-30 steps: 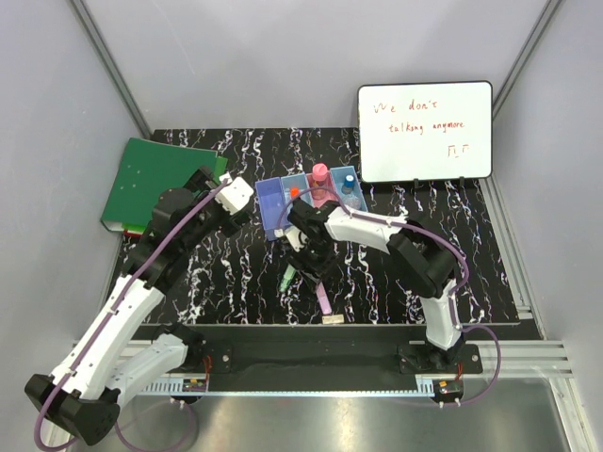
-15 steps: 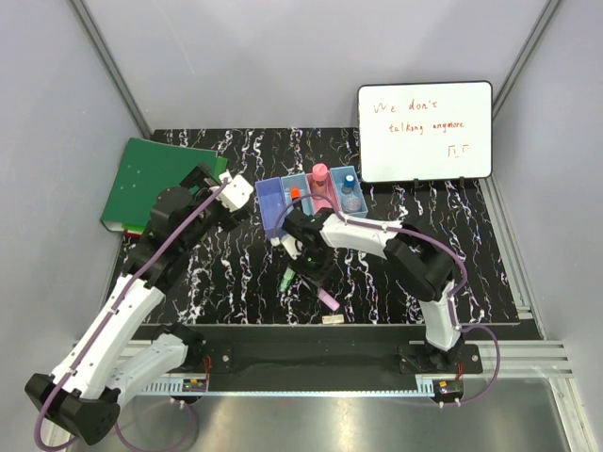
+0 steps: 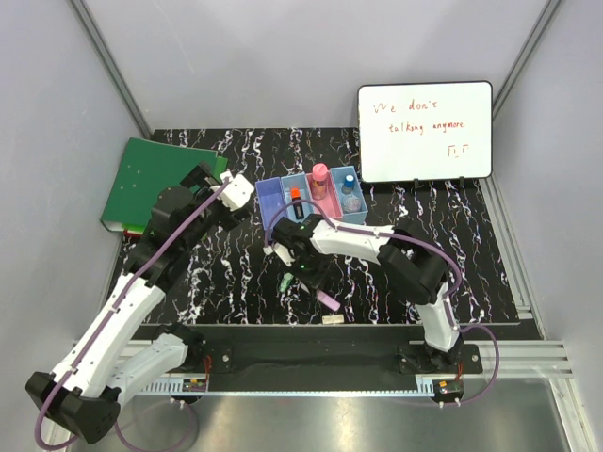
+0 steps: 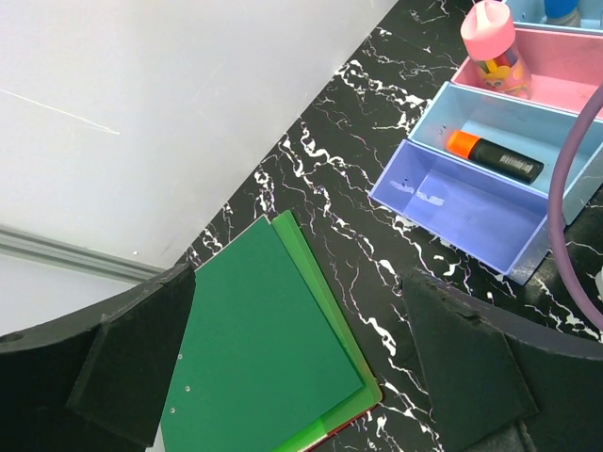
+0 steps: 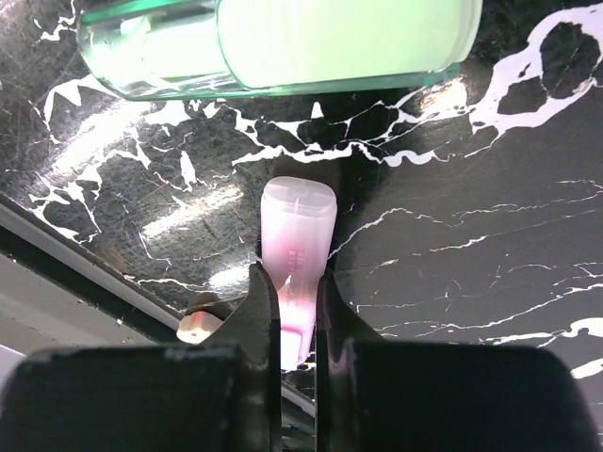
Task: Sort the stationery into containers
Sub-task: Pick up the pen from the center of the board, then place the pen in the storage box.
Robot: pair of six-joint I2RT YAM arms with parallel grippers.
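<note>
Right gripper (image 5: 294,292) is seen clenched on the pink highlighter (image 5: 297,235), pinched partway along its body between the two fingers (image 5: 262,315). The highlighter's clear end sticks out past the fingertips over the black marbled table (image 5: 490,245). Whether it is touching the table cannot be told. The green highlighter (image 5: 283,42) is lying crosswise just beyond it, apart from it. The beige eraser (image 5: 194,326) is seen near the table's front edge.

In the top view the right wrist is pointed down just in front of the containers (image 3: 275,195). The forearm is stretched leftward from a raised elbow, and the base is bolted at the near right.

Left gripper (image 4: 297,301) is released, its jaws spread wide with nothing between them. It is held above the table between the green binder (image 4: 259,348) and the bins. The left arm is reached up and rightward from its base at the near left.

Of the bins, the blue end one is seen bare. The orange-capped marker (image 4: 495,156) is lying in the next. The pink-capped tube (image 4: 494,38) is standing in the pink one, and the blue-capped bottle (image 3: 350,185) in the last. The whiteboard (image 3: 424,132) is propped at the far right.
</note>
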